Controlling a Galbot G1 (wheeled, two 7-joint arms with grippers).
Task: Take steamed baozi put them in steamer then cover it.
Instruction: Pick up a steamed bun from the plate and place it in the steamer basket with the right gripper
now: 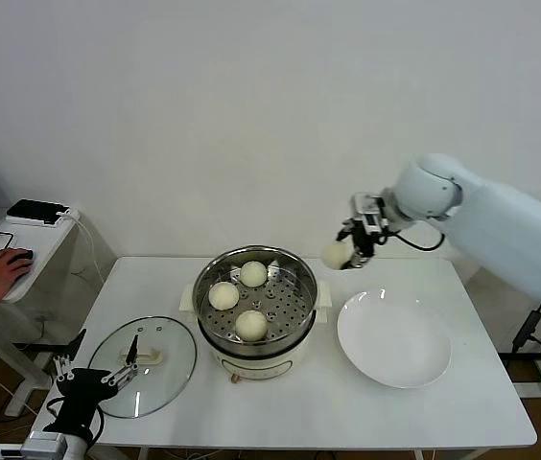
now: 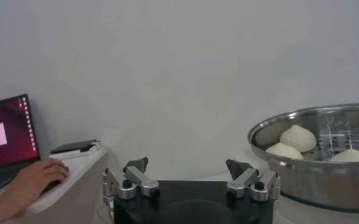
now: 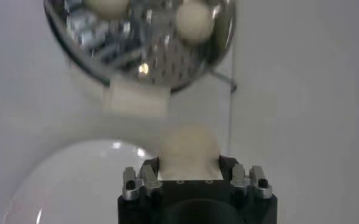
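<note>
right hand [image 1: 347,253] – holding fourth cream-white round dough bun [image 1: 336,255] | risk – soft bun slips before reaching shiny round steel steamer [image 1: 255,299]

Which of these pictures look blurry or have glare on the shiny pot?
Head view: sharp except for the blurred moving right arm and its bun, evenly lit, soft shadows under the steamer and plate. Right wrist view: the baozi in the right gripper is soft, the steamer behind smeared, with bright glints on its metal. Left wrist view: slightly hazy; the left gripper is dark against the pale wall.
</note>
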